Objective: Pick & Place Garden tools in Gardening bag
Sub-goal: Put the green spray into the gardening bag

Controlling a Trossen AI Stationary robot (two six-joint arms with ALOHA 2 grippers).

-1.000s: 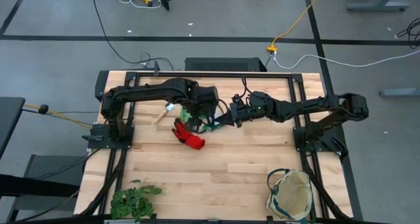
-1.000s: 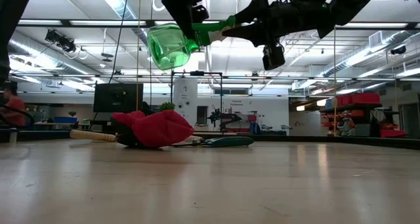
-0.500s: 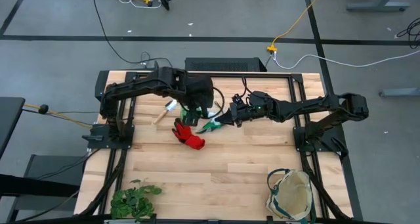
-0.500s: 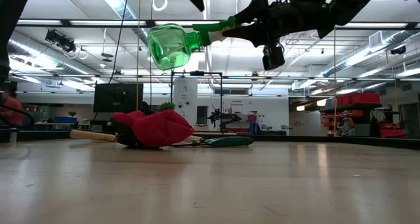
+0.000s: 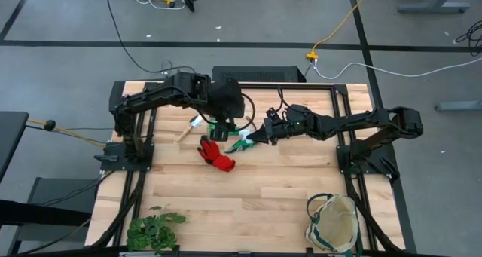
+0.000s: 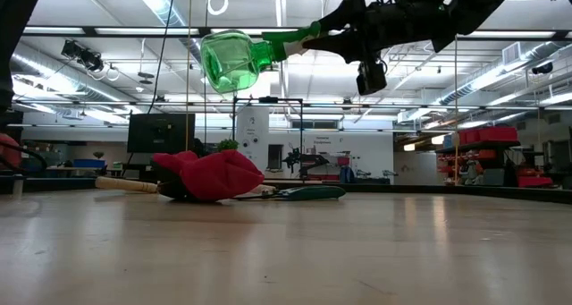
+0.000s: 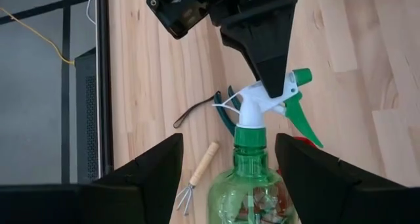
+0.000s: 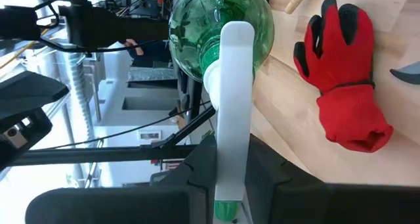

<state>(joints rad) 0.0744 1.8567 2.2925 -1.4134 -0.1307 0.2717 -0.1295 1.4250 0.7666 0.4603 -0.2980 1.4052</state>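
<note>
A green spray bottle [image 6: 235, 60] hangs in the air over the table's middle, and my right gripper [image 5: 257, 136] is shut on its white head. My left gripper [image 5: 221, 124] is open above the bottle. In the left wrist view its fingers [image 7: 151, 175] stand wide on either side of the bottle's body [image 7: 252, 184], clear of it. Below, a red glove [image 5: 217, 154] lies flat on the table. Beside it lie dark pruning shears [image 7: 223, 112], a wooden-handled hand rake [image 7: 197, 178] and a wooden-handled trowel [image 5: 187, 130]. The cream gardening bag [image 5: 334, 222] sits at the near right corner. My right gripper pinches the bottle's white spray head [image 8: 235, 145] between its two fingers. The fingers come nearly level from the table's right side. The bottle is lifted clear of the table and lies almost level, its green body [image 8: 220, 27] pointing toward the table's left.
A leafy green plant bunch [image 5: 153, 228] lies at the near left corner. Bare wood spreads between the glove and the bag. Black frame rails [image 5: 354, 148] run along the table's sides, and each arm's base stands on one of them.
My left gripper has risen from around the bottle, staying open. The bottle has stayed in place in my right gripper.
</note>
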